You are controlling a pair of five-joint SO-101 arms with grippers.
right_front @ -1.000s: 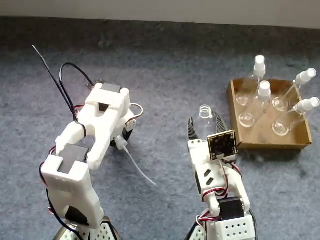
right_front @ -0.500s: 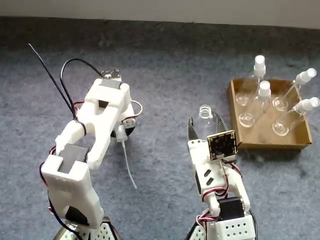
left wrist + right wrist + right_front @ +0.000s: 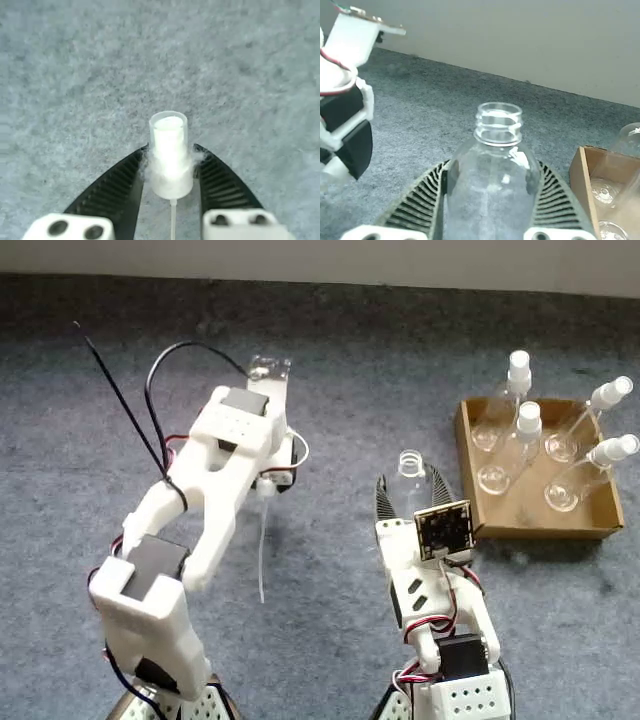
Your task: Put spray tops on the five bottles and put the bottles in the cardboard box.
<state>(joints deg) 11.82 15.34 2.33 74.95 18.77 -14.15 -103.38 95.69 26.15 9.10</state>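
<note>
Left tool [image 3: 171, 152] clamped on the spray top [image 3: 169, 131], one jaw on each side of its collar. The tube [image 3: 262, 555] sticks out sideways from the tool, long axis near level, perhaps a little bowed; hard to judge from above. Right tool [image 3: 493, 170] grips the bottle [image 3: 498, 122] upright by its body, mouth uncapped.

Bottle lies to the right of my left tool, well apart. The left arm has the top, so I judge the tube tip must rise above the rim, then drop in.

High view gives the gap between the tools. Right wrist view gives the open neck close up. Left wrist view gives the grip on the top.

Box [image 3: 540, 531] sits right of the right tool, four capped bottles [image 3: 520, 430] inside.
</note>
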